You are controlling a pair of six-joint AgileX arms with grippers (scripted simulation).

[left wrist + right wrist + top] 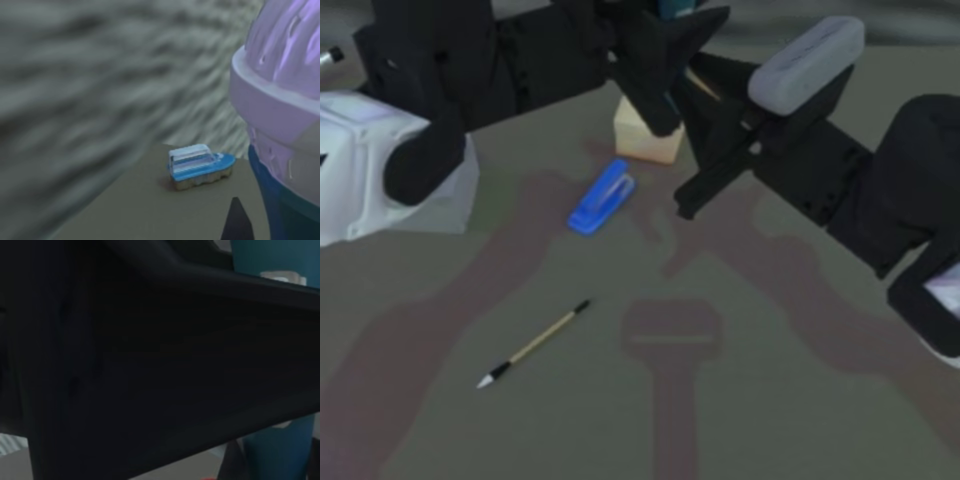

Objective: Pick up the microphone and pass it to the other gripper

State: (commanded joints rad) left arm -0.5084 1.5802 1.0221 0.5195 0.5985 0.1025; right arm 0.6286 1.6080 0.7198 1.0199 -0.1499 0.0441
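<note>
The microphone (pixel 280 90) is held high above the back middle of the table. Its white head and teal body (pixel 285 205) fill one side of the left wrist view, and in the top view only a teal bit (pixel 675 6) shows at the upper edge. My left gripper (pixel 663 70) reaches in from the left and is shut on it; one black fingertip (pixel 235 222) shows beside the body. My right gripper (pixel 695 130) comes from the right with its fingers closed on the body, just below the left one. The right wrist view is mostly dark, with the teal body (pixel 280 450) at one side.
A blue stapler (pixel 602 197) lies on the table below the grippers, also seen from the left wrist (pixel 200 167). A cream block (pixel 647 138) sits just behind it. A thin wooden brush (pixel 534 345) lies nearer the front left.
</note>
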